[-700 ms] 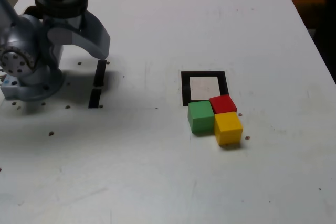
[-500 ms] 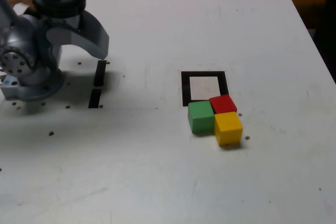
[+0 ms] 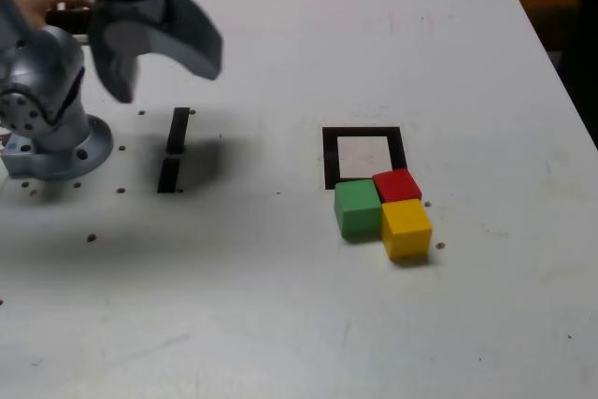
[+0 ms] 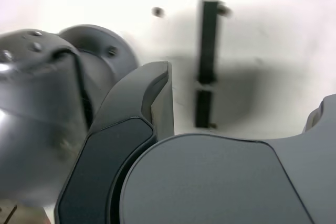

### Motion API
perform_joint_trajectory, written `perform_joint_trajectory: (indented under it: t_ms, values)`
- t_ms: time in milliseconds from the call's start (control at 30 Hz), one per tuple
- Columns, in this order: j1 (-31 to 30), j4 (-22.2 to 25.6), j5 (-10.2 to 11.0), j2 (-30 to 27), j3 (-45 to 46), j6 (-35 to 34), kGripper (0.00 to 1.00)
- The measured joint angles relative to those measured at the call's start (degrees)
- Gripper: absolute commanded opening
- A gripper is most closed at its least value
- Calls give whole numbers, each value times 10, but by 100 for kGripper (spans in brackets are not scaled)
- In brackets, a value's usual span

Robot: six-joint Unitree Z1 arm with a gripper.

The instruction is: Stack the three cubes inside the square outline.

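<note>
The claw point(image 3: 161, 67) hangs released and empty above the table's point(image 3: 280, 324) far-left in the exterior view, well apart from the red point(image 3: 396, 183), green point(image 3: 357, 207) and yellow point(image 3: 405, 227) cubes clustered rightward, touching the outline's point(image 3: 329, 156) near edge.

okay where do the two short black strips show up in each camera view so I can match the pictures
Exterior view: the two short black strips lie end to end on the white table, toward the exterior view's left, between the arm's base and the square outline.
Wrist view: the same strips lie just beyond the gripper.
Shared landmark: the arm's grey base beside the strips.
</note>
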Motion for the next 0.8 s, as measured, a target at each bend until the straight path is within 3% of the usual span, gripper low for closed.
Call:
perform_joint_trajectory:
  t_ms: [100,300,533,800]
  values:
    - [-30,24,9,31,-61,-12,99]
    - [-112,172,45,176,-217,-19,99]
    - [-121,187,55,310,-362,24,100]
    - [-120,174,83,382,-536,31,99]
